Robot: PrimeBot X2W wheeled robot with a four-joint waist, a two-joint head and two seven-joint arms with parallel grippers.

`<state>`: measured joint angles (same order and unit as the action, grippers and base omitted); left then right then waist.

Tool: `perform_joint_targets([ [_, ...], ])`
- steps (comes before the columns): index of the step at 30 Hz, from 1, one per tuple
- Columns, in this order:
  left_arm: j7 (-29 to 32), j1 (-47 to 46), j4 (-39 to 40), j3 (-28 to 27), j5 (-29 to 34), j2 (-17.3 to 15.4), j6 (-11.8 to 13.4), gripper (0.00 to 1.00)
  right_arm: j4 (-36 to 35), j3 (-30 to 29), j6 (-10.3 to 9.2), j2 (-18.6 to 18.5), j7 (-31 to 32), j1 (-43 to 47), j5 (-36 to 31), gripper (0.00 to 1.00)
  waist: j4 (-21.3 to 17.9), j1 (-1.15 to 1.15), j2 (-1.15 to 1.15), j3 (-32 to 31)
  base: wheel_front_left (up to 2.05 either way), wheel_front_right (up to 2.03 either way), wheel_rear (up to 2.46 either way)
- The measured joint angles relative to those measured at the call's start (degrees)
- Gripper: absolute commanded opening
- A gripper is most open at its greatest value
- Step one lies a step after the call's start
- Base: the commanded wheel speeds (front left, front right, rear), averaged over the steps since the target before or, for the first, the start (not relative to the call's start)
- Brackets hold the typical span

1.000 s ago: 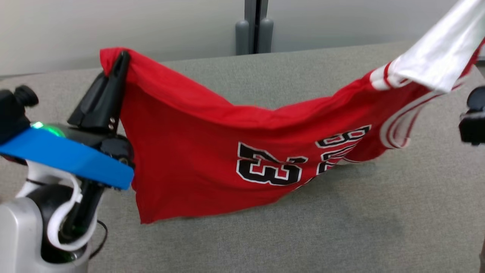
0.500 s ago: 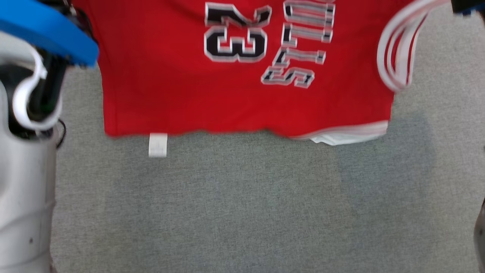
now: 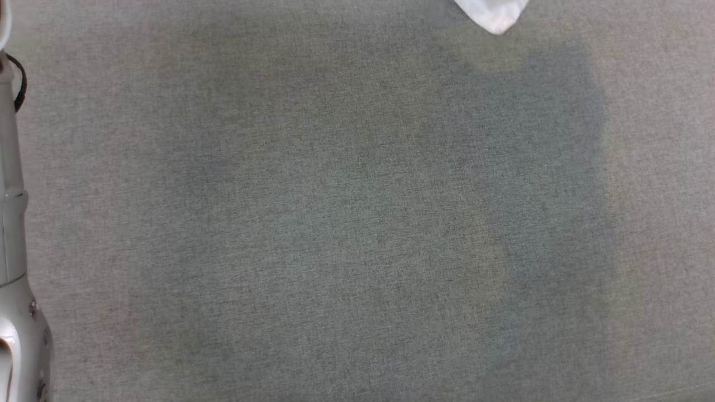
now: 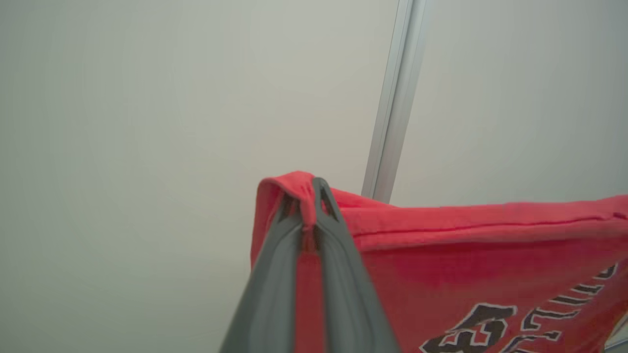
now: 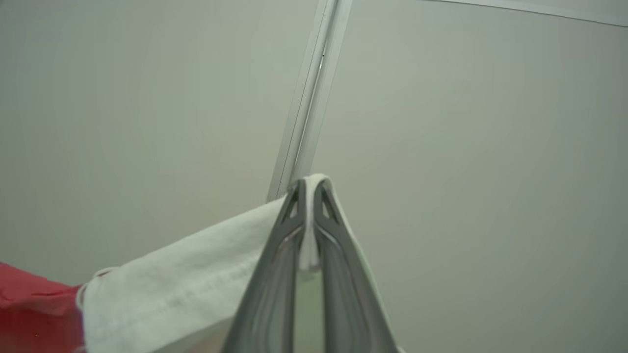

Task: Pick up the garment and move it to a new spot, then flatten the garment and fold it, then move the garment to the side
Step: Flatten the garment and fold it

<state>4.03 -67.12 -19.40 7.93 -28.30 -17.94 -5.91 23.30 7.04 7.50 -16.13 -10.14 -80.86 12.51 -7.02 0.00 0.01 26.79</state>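
- The left tool [image 4: 305,192] has both fingers pinched tight on a folded red edge of the garment [image 4: 466,260]. It's fully clamped, with a bit of cloth humped over the tips.
- Same deal with the right tool [image 5: 309,186]: its fingers are closed together with a thin bit of the white fabric [image 5: 196,274] squeezed between them.
- So the garment hangs from both tools. In the left wrist view the red body runs off to the right, with black-and-white lettering low down. In the right wrist view the white fabric slopes down-left into red at the corner.
- In the head view a white tip [image 3: 494,14] pokes in at the top edge, right of centre, over the bench [image 3: 335,223]. Can't tell if it's touching.
- The bench is flat with a grey woven-looking cover, and there's a darker shadow [image 3: 530,139] on the right side, below that tip.
- A pale forearm [image 3: 11,251] runs along the left edge, with a thin black cable [image 3: 21,84] looping near its top.
- As for the room, there's a plain pale wall [image 4: 147,122] behind both tools, with a light metal strip [image 4: 395,98] running up it.
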Motion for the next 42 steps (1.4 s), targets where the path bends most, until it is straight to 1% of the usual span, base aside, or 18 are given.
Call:
perform_joint_targets([
  [3, -2.6, 1.3, -2.1, 0.0, -0.8, -0.1, -0.3, 0.00, 1.0, 0.9, 0.00, -0.9, -0.5, 1.5, 0.4, 0.00, -0.4, 0.00, 0.00, 0.9, 0.00, 0.00, 0.00],
  [5, -4.2, 4.0, -3.8, 0.4, -1.0, 0.0, -0.6, 0.00, 2.0, 2.6, -0.01, -1.4, -0.4, 5.0, 1.3, 0.00, -0.4, 0.00, 0.00, 1.3, 0.00, 0.00, 0.00],
  [10, -7.5, 13.5, -7.7, 1.9, -2.0, 0.2, -0.8, 0.00, 2.6, 7.8, -0.01, -0.9, 2.3, 17.4, 6.6, 0.00, -0.5, 0.01, 0.01, 0.7, 0.00, 0.00, 0.00],
  [15, -11.1, 24.7, -9.4, 3.2, -2.9, 1.2, -1.1, 0.00, 0.6, 8.4, -0.01, -1.0, 6.4, 32.2, 11.1, 0.00, 0.4, 0.00, 0.00, -2.2, 0.00, 0.00, 0.00],
  [17, -11.8, 29.3, -9.6, 4.0, -3.1, 1.9, -1.2, 0.00, -0.7, 7.0, 0.00, -1.4, 8.4, 37.8, 11.3, 0.00, 0.9, 0.00, -0.01, -3.6, 0.00, 0.00, 0.00],
  [19, -12.0, 33.7, -9.5, 4.3, -3.4, 2.6, -1.1, 0.00, -2.3, 4.2, -0.01, -1.3, 11.1, 43.4, 11.3, 0.00, 1.5, -0.01, -0.01, -5.2, 0.00, 0.00, 0.00],
  [21, -12.3, 38.0, -8.9, 4.4, -3.9, 2.8, -0.2, 0.00, -4.4, 0.9, -0.01, -0.4, 14.9, 49.1, 10.4, 0.00, 2.0, -0.01, -0.02, -6.7, 0.00, 0.00, 0.00],
  [25, -11.9, 46.1, -6.9, 4.4, -4.7, 3.1, 1.2, 0.00, -11.4, -5.8, 0.00, 3.1, 22.6, 59.2, 6.8, 0.00, 2.7, -0.01, -0.02, -9.7, 0.00, 0.00, 0.00],
  [28, -11.1, 51.0, -3.8, 5.0, -4.8, 3.3, 3.1, 0.00, -17.9, -9.2, 0.00, 6.6, 27.5, 64.9, 5.7, 0.00, 3.1, -0.01, -0.02, -11.7, 0.00, 0.00, 0.00],
  [31, -9.3, 56.2, 0.1, 6.0, -4.8, 4.0, 5.0, 0.00, -23.2, -12.3, -0.01, 8.8, 32.1, 70.5, 2.9, 0.00, 3.7, -0.02, -0.02, -13.5, 0.00, 0.00, 0.00],
  [35, -6.7, 60.9, 4.2, 7.3, -4.2, 3.5, 6.7, 0.00, -29.4, -14.8, 0.00, 10.8, 38.9, 77.0, -0.4, 0.00, 5.0, -0.02, -0.03, -15.3, 0.00, 0.00, 0.00],
  [38, -4.9, 63.9, 7.1, 8.0, -3.4, 2.9, 8.3, 0.00, -33.8, -15.7, 0.00, 11.8, 44.5, 81.7, -1.4, 0.00, 5.7, 0.00, -0.03, -16.3, 0.00, 0.00, 0.00],
  [42, -2.2, 68.5, 10.9, 8.3, -3.3, 1.9, 10.5, 0.00, -38.6, -16.8, 0.00, 12.6, 49.7, 86.2, -2.0, 0.00, 5.9, -0.01, -0.03, -17.0, 0.00, 0.00, 0.00],
])
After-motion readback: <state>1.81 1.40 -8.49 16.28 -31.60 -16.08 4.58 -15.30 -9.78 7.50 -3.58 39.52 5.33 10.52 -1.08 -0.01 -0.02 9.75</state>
